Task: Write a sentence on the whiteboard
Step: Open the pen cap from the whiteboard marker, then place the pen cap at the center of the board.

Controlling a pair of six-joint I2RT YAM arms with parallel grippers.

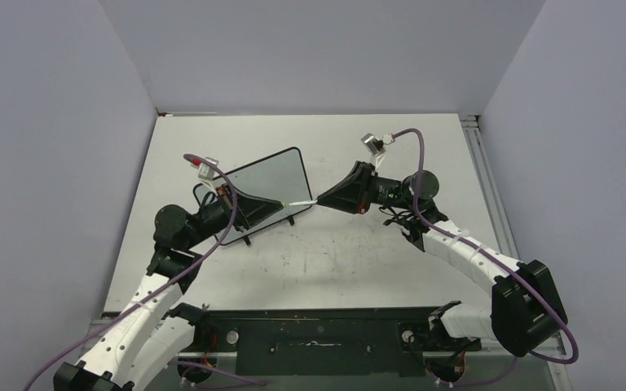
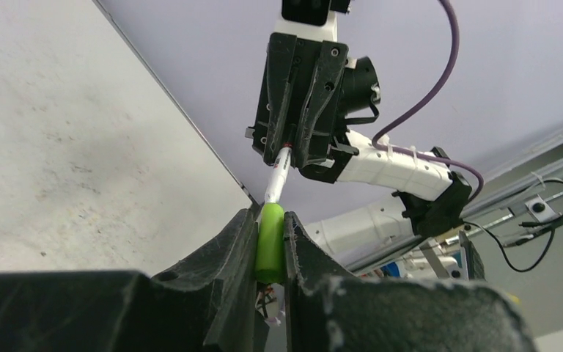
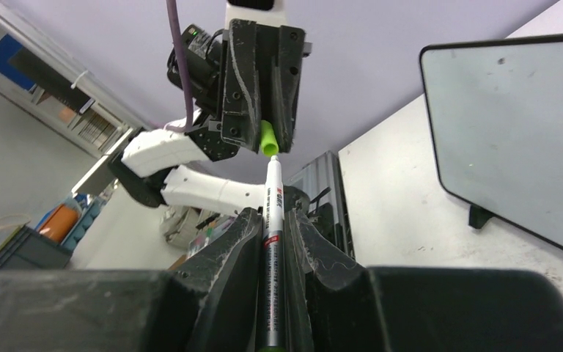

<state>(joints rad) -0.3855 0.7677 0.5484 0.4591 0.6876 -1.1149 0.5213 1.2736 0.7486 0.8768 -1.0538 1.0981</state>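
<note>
The whiteboard stands tilted on its little feet at the table's middle left, and its face shows no green lettering. My left gripper is shut on the marker's green cap, just in front of the board's lower right corner. My right gripper is shut on the marker's white and silver barrel and faces the left gripper. The marker spans the gap between them. Its front end meets the cap's mouth; I cannot tell if it is still seated.
The scuffed white tabletop lies under both grippers. A metal rail runs along the table's right edge. The black base plate with both arm mounts is at the near edge. Grey walls close the left, back and right.
</note>
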